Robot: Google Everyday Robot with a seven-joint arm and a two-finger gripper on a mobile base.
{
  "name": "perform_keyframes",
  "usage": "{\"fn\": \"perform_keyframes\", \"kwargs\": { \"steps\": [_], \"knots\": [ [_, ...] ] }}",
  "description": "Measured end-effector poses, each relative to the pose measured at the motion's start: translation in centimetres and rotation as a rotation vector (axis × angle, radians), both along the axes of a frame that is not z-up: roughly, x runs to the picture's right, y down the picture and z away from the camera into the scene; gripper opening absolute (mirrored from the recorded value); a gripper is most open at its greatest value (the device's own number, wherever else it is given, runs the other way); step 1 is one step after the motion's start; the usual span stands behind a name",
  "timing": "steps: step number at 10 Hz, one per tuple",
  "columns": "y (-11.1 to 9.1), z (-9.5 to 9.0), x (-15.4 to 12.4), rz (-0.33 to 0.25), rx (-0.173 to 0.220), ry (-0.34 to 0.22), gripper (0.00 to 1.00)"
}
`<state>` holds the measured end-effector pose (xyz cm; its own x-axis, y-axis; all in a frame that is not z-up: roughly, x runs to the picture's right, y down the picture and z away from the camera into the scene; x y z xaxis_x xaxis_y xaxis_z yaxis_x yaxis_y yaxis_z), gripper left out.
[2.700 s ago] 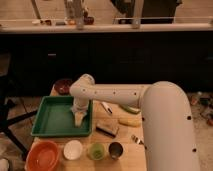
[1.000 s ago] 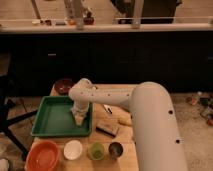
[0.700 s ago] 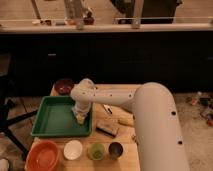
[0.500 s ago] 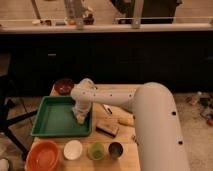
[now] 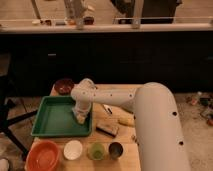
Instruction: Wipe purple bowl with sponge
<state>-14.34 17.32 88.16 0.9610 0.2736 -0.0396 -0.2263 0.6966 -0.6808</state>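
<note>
The claw [image 5: 80,117] is down inside the green tray [image 5: 50,117], in the right part of it and close to the right wall. Its fingers are together and clamped on the sponge [image 5: 79,121], which shows only as a small bluish piece at the tips, low over the tray floor. I cannot tell if the sponge touches the floor of the tray or is a little above it.

The white arm [image 5: 117,99] comes in from the lower right, goes across the wooden counter [image 5: 123,137] and bends down into the tray at a round joint.

The purple bowl [image 5: 64,86] stands on the counter behind the tray, near the back left corner, just beside the far rim of the tray. It is upright and well apart from the claw and from the sponge.

Along the front edge of the counter there is a row of vessels: an orange bowl [image 5: 44,155] at the left, then a white bowl [image 5: 73,149], then a green cup [image 5: 96,150], then a dark cup [image 5: 116,149]. All of them stand upright and apart from each other.

To the right of the tray lies a brown-and-tan block [image 5: 108,128], and just behind it a small yellow thing [image 5: 126,121], which lies partly under the arm
</note>
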Motion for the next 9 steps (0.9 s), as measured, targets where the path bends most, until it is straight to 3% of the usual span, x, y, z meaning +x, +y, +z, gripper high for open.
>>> {"fn": "perform_keyframes", "kwargs": {
  "steps": [4, 6, 9],
  "knots": [
    [-3.4, -3.5, -2.2, -0.114, 0.073, -0.211, 0.0],
    [-5.1, -4.7, -3.3, -0.205, 0.107, -0.323, 0.0],
    [-7.2, -5.1, -4.3, -0.269, 0.138, -0.376, 0.0]
  ]
}}
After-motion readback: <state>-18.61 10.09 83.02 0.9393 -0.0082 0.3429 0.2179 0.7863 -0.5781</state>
